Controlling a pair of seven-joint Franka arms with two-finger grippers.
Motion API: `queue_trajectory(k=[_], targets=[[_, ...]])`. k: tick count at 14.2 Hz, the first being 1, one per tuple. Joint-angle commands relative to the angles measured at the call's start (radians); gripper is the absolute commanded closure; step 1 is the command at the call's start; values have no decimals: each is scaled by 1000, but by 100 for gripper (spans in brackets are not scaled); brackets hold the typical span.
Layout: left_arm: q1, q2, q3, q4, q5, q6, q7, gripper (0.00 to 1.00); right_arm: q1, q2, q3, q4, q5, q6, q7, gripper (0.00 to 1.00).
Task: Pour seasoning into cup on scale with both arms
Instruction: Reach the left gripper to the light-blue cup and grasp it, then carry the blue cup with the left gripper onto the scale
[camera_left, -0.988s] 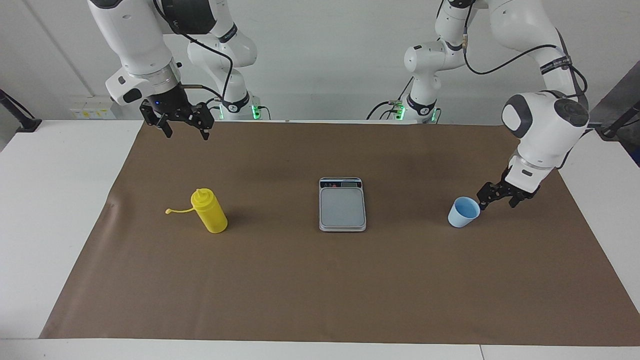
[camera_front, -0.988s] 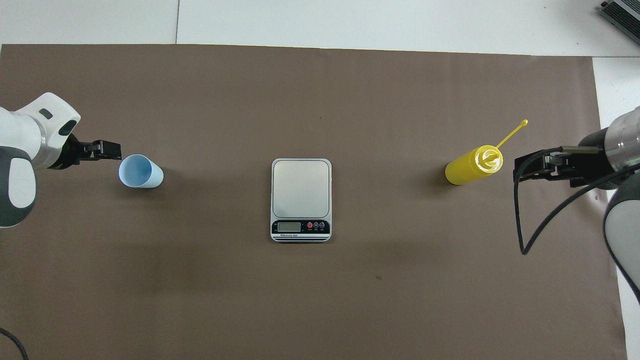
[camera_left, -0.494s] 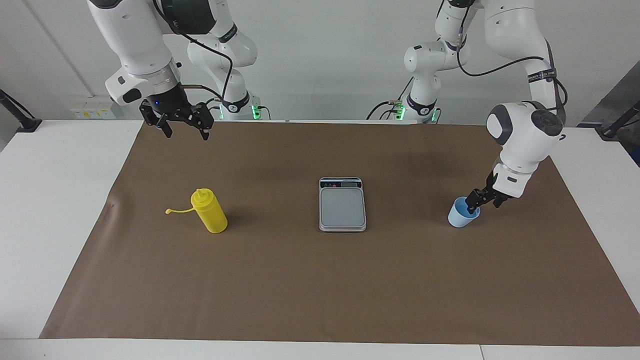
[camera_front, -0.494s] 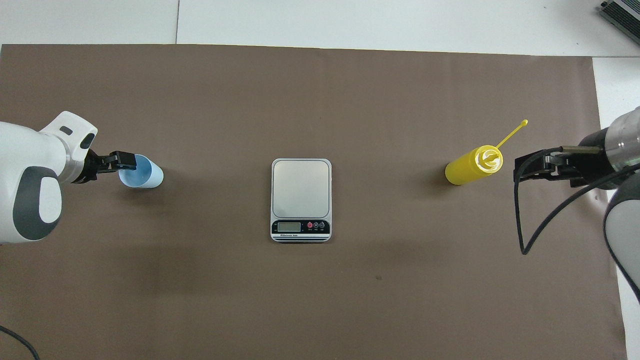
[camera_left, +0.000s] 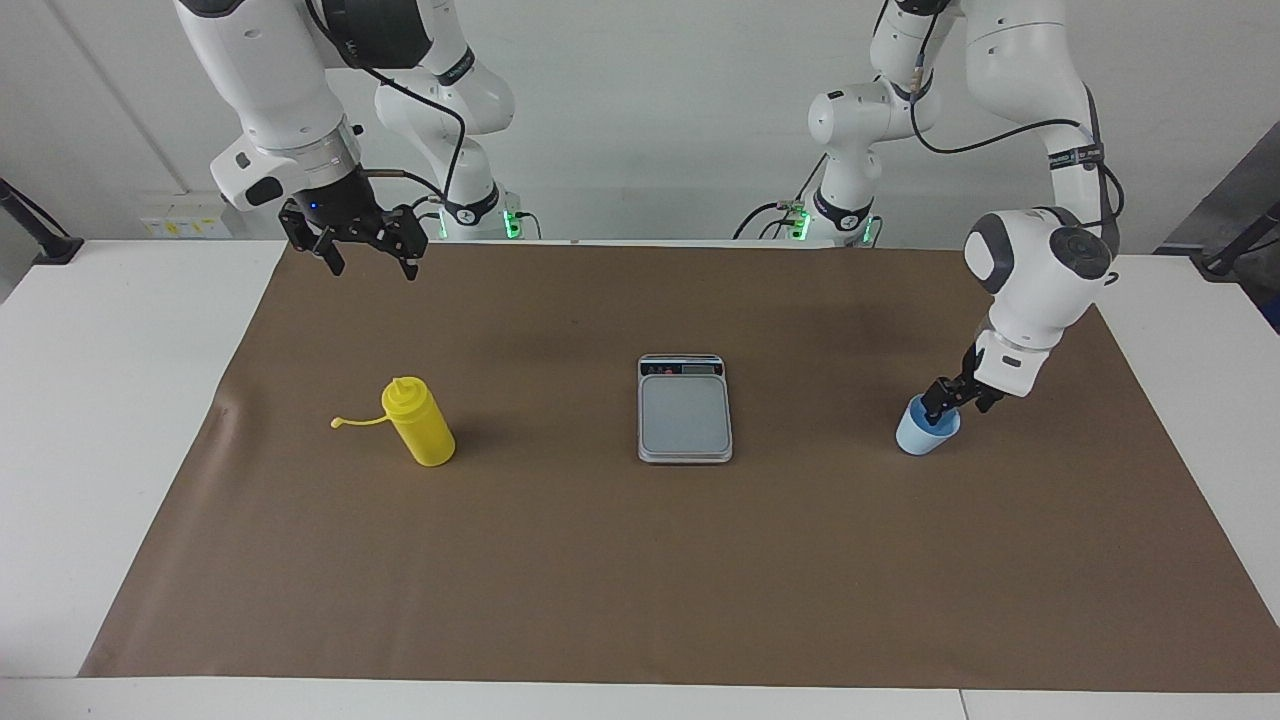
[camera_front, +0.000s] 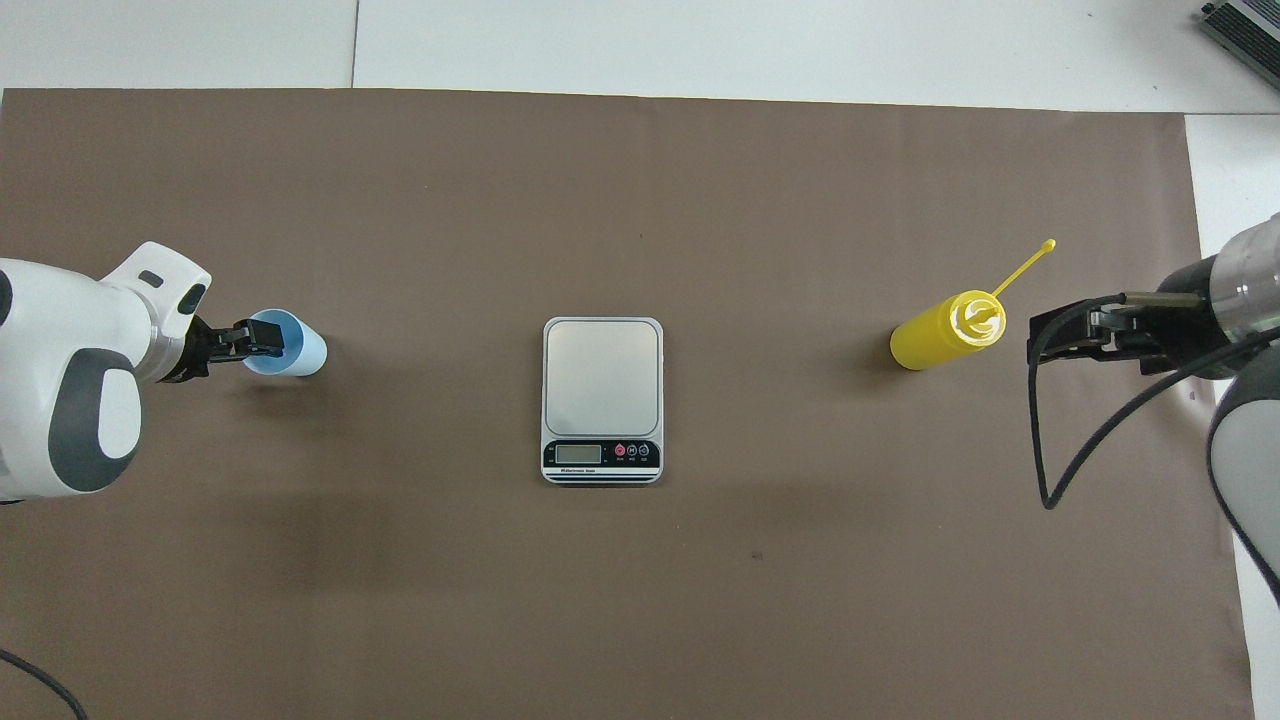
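The light blue cup (camera_left: 920, 434) stands on the brown mat toward the left arm's end of the table. My left gripper (camera_left: 948, 405) is down at the cup's rim, on the side toward the left arm's end; in the overhead view it (camera_front: 262, 340) covers part of the cup's (camera_front: 305, 352) opening. The yellow seasoning bottle (camera_left: 422, 428) stands upright toward the right arm's end, its cap (camera_left: 338, 423) hanging out on the tether. My right gripper (camera_left: 368, 262) is open and empty, raised high over the mat toward the right arm's end. The silver scale (camera_left: 685, 412) lies mid-table with nothing on it.
A brown mat (camera_left: 640, 580) covers most of the white table. The scale's display strip (camera_front: 602, 453) is on its edge nearest the robots. In the overhead view the right gripper (camera_front: 1055, 335) is beside the bottle (camera_front: 940, 335).
My left gripper has moved in from the left arm's end of the table and down to the cup's rim. The right arm, bottle and scale have not moved.
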Motion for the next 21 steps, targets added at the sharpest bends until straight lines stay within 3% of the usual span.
queue_trajectory(k=[1,2,6,9,11,14,16,19,21], targets=[[-23,-9,3,-27,-8,23,-43,67,-12,-16,5,-10,-4,-11,-18,0],[-31,-9,3,-27,-35,17,-43,100,-12,-16,5,-10,-4,-11,-18,0],[-46,-7,3,-12,-47,15,-39,100,-12,-16,5,-10,-4,-11,-18,0],[-43,5,6,57,-46,-33,-30,100,-12,-16,5,-10,-4,-11,-18,0],[-45,9,3,165,-46,-124,-27,100,-12,-16,5,-10,-4,-11,-18,0],[-104,12,0,330,-46,-358,-26,100,-12,-16,5,-10,-4,-11,-18,0],[-172,17,-2,371,-62,-406,-36,100,-12,-16,5,-10,-4,-11,-18,0],[-284,17,0,364,-86,-371,-60,100,-12,-16,5,-10,-4,-11,-18,0],[-361,17,0,336,-88,-267,-108,100,-12,-16,5,-10,-4,-13,-18,0]])
